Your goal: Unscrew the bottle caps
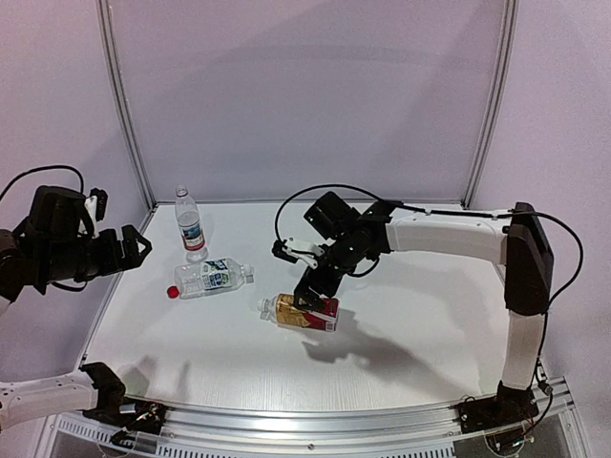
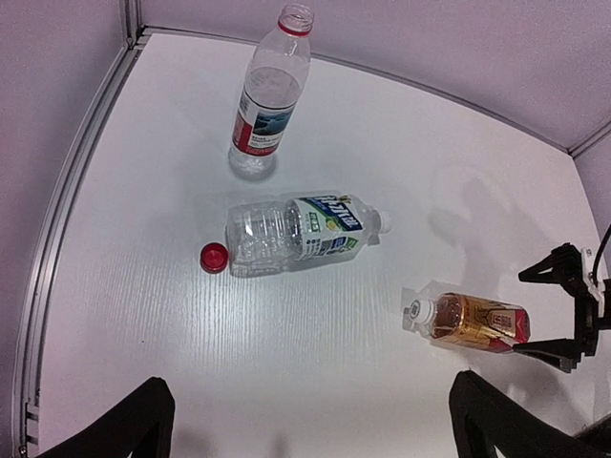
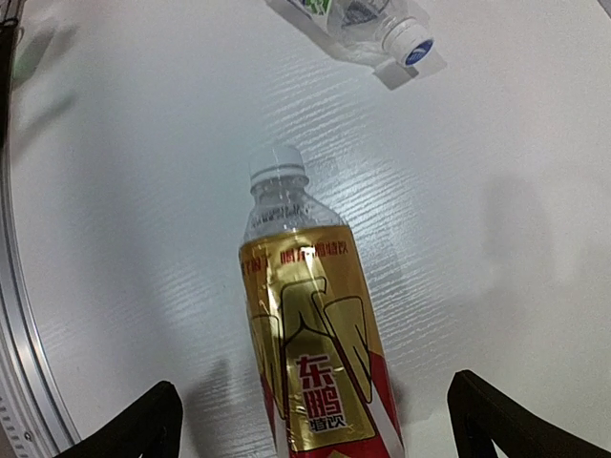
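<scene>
1. We see three bottles on the white table (image 1: pixel 420 334). The upright bottle (image 1: pixel 190 227), with a blue-white-red label, stands far left. The green-blue labelled bottle (image 1: pixel 212 277) lies just near of it. The amber bottle (image 1: pixel 304 313) lies towards the middle.
2. The upright one shows an open neck. A red cap (image 1: pixel 173 292) lies on the table just beside the base of the green-blue labelled bottle.
3. Both lying bottles have their caps on. The amber bottle's white cap (image 3: pixel 277 164) points left, and the other's whitish cap (image 2: pixel 385 221) points right.
4. The right gripper (image 1: pixel 313 289) hangs over the amber bottle, fingers spread wide to either side of its red-gold label, gripping nothing.
5. The left gripper (image 1: pixel 136 248) hovers above the table's left part, jaws wide apart and empty.
6. We judge these bottles light and thin-walled. They are likely to dent under a hard squeeze and to roll while lying down, and the glossy label looks slippery.
7. We would hold the amber bottle across its labelled body with one gripper and pinch the small cap squarely with the other.
</scene>
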### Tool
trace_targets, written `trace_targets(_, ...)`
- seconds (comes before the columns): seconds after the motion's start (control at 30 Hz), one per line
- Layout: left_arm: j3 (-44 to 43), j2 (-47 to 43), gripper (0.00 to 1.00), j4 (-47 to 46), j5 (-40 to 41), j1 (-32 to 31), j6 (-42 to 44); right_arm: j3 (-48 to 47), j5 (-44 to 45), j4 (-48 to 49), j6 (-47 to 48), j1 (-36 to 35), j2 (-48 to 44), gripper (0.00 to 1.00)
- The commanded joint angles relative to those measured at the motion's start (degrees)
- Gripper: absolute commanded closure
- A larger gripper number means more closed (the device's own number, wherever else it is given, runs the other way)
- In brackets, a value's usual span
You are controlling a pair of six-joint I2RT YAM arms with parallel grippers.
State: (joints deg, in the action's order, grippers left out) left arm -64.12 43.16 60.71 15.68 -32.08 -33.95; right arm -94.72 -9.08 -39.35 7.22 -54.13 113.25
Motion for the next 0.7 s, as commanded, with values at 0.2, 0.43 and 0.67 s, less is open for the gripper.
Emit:
trace_targets(0.2,-3.53,3.21,0.01,-0.94,-0.11,-0.53,2.04,6.01,-7.52,6.39,13.23,1.65,3.25,0.01)
trace_targets(0.43,-4.37,4.64,0.01,-1.12,-0.94,-0.53,1.98,6.69,-6.11,13.48,11.89,2.27,5.31,0.01)
trace_targets(0.67,-5.96,5.96,0.01,-0.36,-1.18,-0.53,2.14,7.96,-6.62,12.85,13.61,2.63,7.74,0.02)
